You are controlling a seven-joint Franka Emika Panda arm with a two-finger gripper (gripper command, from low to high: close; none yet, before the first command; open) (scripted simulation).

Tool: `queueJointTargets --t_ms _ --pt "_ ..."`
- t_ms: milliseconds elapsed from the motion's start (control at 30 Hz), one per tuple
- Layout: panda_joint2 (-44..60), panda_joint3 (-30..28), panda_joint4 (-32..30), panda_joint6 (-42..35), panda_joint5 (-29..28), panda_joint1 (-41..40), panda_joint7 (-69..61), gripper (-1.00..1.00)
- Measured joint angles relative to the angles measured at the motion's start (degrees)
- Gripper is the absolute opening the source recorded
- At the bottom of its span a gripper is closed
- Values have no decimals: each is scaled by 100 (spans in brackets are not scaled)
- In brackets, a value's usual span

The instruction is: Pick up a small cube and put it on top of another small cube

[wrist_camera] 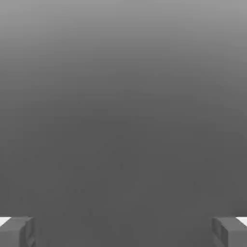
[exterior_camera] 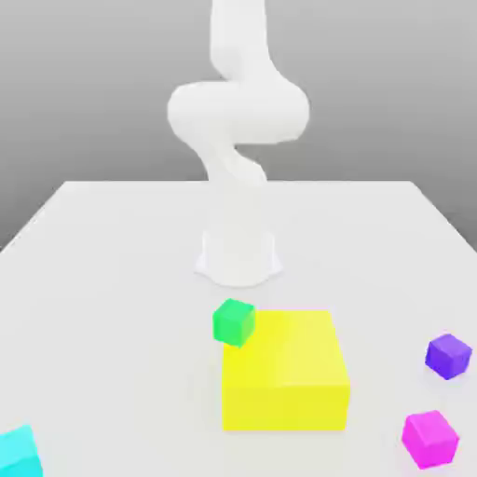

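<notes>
Pale table (exterior_camera: 140, 279): fingers (wrist_camera: 19, 232) wide apart, the near-left cyan cube (exterior_camera: 19, 454) looks rigid, best gripped across opposite side faces.

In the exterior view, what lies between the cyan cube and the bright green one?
Bare tabletop in the exterior view, between the cyan cube and the bright green cube.

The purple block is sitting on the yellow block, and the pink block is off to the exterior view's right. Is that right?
Not quite: the exterior view shows the green block at the yellow block's corner. The pink block is indeed off to the right.
</notes>
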Motion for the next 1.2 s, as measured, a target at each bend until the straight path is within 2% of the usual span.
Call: queueJointTargets --t_ms 567,1000,1133,1167,1200 --pt "3565 -585 344 869 182 -929 1361 0" --pt "6295 -963 614 1512 751 -1618 2087 0" --pt "7128 -811 777 2058 977 -1801 2001 0" --pt "7277 -772 810 2170 1016 -1833 1975 -100" --pt "7277 -772 810 2170 1016 -1833 1975 -100"
